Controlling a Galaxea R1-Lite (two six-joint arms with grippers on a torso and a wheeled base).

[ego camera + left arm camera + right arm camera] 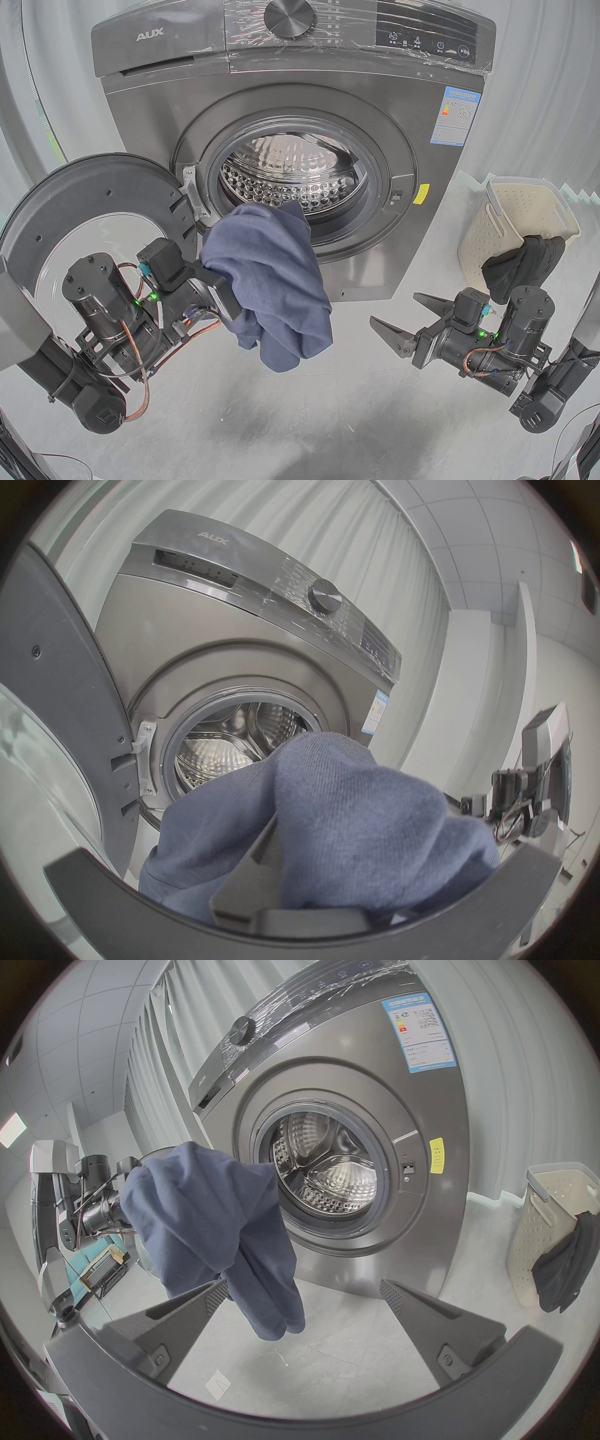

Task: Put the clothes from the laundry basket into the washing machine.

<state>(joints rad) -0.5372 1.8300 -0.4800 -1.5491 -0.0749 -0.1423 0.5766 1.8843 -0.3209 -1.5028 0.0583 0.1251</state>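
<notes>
Gripping a blue garment [269,281] in the left jaws, pinched tight on a bunched fold of it. Held up off the floor [350,400] just in front of the washing machine [150,112], at the lower left edge of its round opening, with the top of the cloth overlapping the opening's rim in the head view and the loose end dangling down past the machine's front panel. Cannot tell whether touching that rim or just short of it.

Inside the machine: a shiny steel drum [290,169] with perforated walls. Standing wide open to the left of the machine, on its hinge: the round door [94,200], grey frame around a glass centre.

Hovering low, in front of the machine's right corner and clear of it, with the right jaws spread wide and holding nothing, tips pointed toward the machine's front.

Standing on the floor beside the machine's right side, near its front corner: a cream laundry basket [531,212] with perforated walls. Draped over the basket's near rim, partly hanging down its outside: a dark garment [525,265]. Apart from the right jaws, and farther from the machine's opening than the blue garment.
</notes>
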